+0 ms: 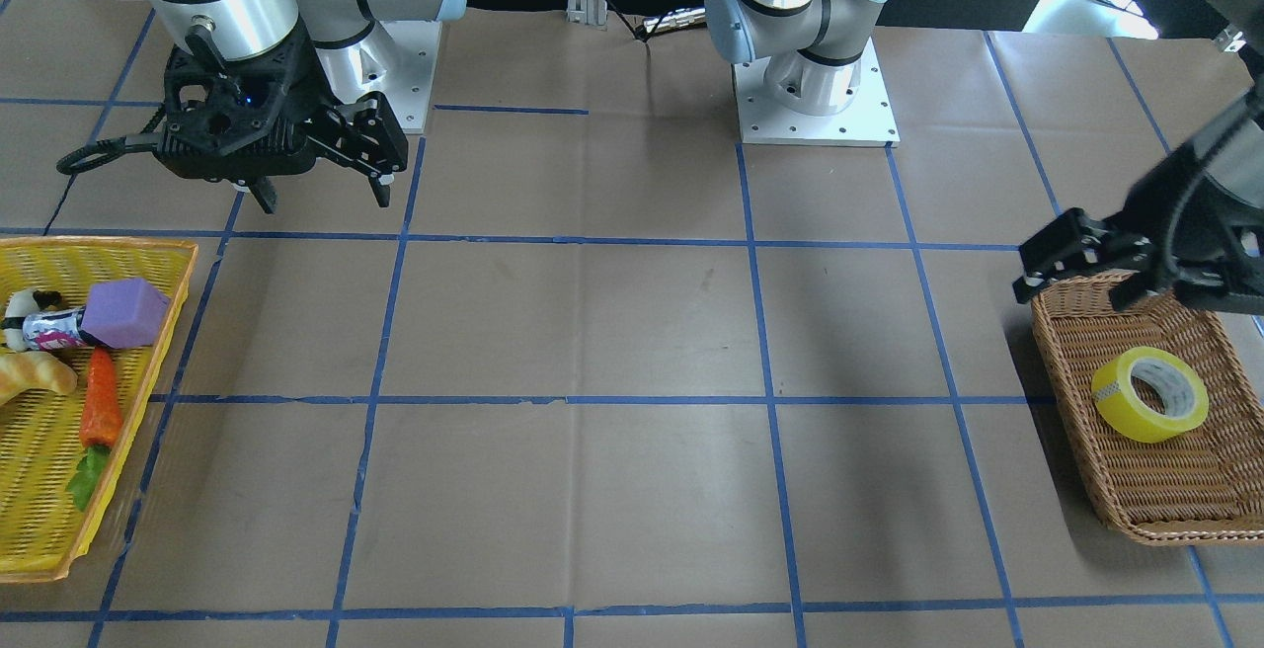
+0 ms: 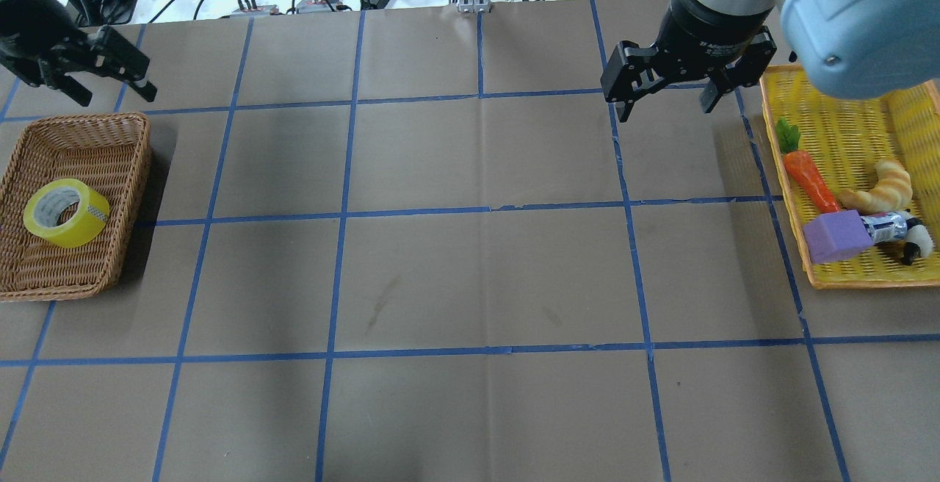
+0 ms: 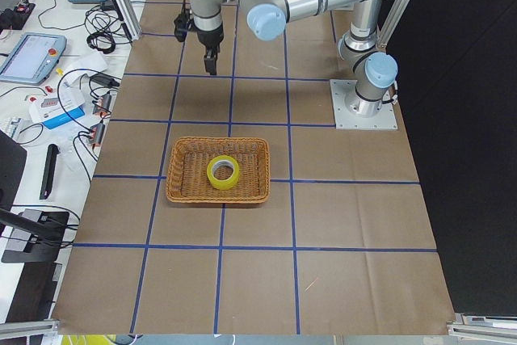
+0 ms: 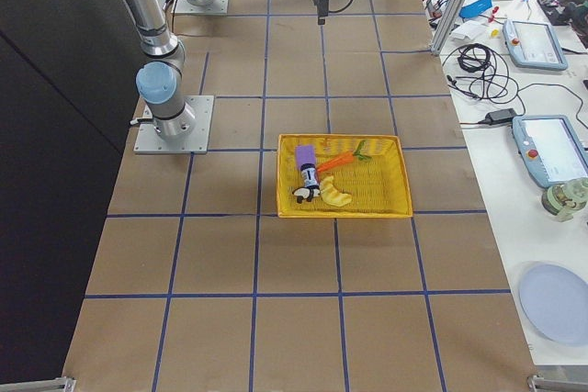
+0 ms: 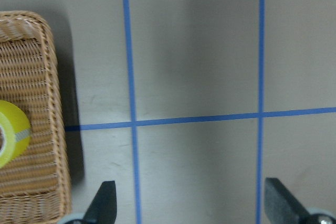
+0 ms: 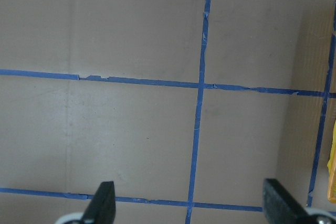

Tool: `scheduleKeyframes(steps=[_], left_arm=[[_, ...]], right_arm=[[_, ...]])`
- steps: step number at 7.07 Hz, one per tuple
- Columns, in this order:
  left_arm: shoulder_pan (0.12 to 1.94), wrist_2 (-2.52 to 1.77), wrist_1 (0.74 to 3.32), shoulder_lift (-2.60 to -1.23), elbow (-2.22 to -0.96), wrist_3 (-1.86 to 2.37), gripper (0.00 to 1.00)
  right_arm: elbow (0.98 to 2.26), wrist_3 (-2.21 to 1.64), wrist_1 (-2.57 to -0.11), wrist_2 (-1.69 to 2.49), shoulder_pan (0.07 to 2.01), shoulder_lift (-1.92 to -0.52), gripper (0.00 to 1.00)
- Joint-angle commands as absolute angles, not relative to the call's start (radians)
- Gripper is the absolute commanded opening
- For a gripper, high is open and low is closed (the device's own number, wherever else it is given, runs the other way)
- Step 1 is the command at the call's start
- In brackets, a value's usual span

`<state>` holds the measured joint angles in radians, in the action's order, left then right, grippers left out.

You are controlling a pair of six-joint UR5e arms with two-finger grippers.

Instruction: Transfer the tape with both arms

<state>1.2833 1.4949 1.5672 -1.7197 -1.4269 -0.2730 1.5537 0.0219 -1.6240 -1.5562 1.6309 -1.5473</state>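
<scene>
The yellow tape roll (image 2: 66, 212) lies flat in a brown wicker basket (image 2: 81, 126) at the table's left end; it also shows in the front view (image 1: 1150, 393) and at the left edge of the left wrist view (image 5: 10, 140). My left gripper (image 2: 111, 91) hangs open and empty above the basket's far edge, apart from the tape, with its fingertips wide apart in the left wrist view (image 5: 191, 203). My right gripper (image 2: 664, 109) is open and empty above bare table, just left of the yellow tray; its wrist view (image 6: 189, 203) shows only paper, blue lines and the tray's edge.
A yellow tray (image 2: 866, 280) at the right end holds a purple foam block (image 2: 833, 236), an orange toy carrot (image 2: 808, 177), a croissant (image 2: 885, 186) and a small can. Blue tape lines grid the brown paper. Cables and devices lie beyond the far edge.
</scene>
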Motion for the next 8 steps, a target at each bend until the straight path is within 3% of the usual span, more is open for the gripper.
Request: scheduleKeyframes(steps=[1,8], left_arm=[[1.493,1.503,1.604,-1.648,-1.442,0.044,1.0],[1.546,1.578,1.611,-1.634,-1.496,0.026,1.0]], right_arm=[[1.554,0.021,-1.624,-1.555,1.632,-1.548,1.0],[1.557,0.02,-1.62,-1.555,1.635,-1.546,1.0]])
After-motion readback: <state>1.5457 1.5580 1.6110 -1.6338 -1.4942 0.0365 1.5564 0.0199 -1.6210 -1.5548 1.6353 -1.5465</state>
